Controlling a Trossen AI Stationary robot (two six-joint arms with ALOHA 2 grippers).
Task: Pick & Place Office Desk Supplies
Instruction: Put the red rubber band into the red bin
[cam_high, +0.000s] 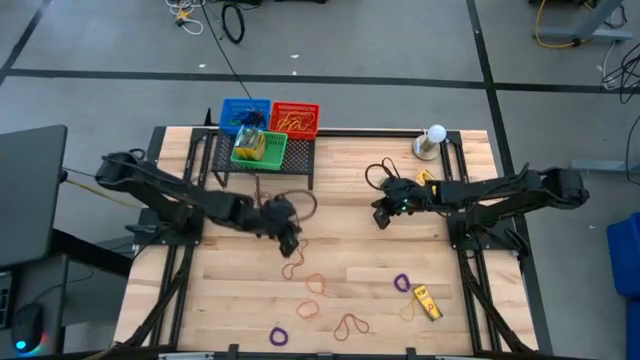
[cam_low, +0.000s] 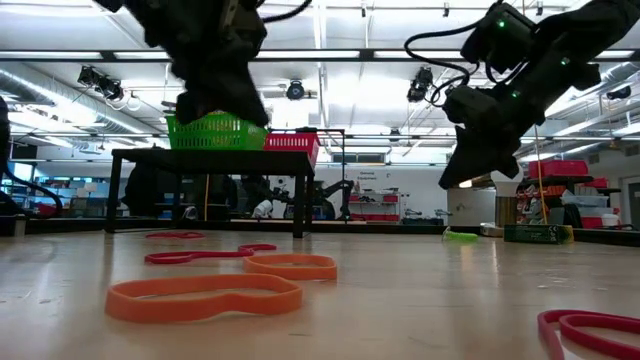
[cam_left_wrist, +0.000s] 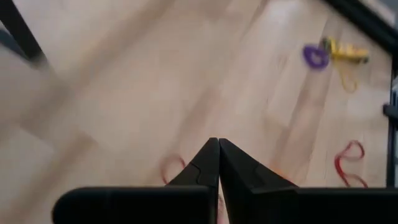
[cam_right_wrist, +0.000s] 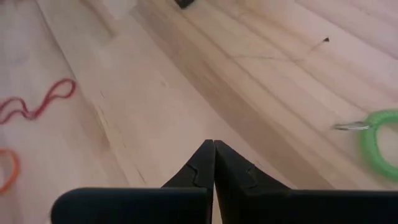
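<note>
Closest to the table-level camera, a flat red rubber band (cam_low: 205, 297) lies limp on pale wood planks. The left gripper (cam_left_wrist: 218, 163) has its jaws pressed together, empty, above a red loop (cam_high: 293, 268). The right gripper (cam_right_wrist: 214, 163), equally closed and empty, hangs mid-table near a green band (cam_right_wrist: 380, 144). Further thin loops and a yellow crayon box (cam_high: 428, 302) are scattered toward the front edge. Jaws should open before descending, pinching a band's raised edge. Mesh baskets (cam_high: 268, 130) wait behind.
</note>
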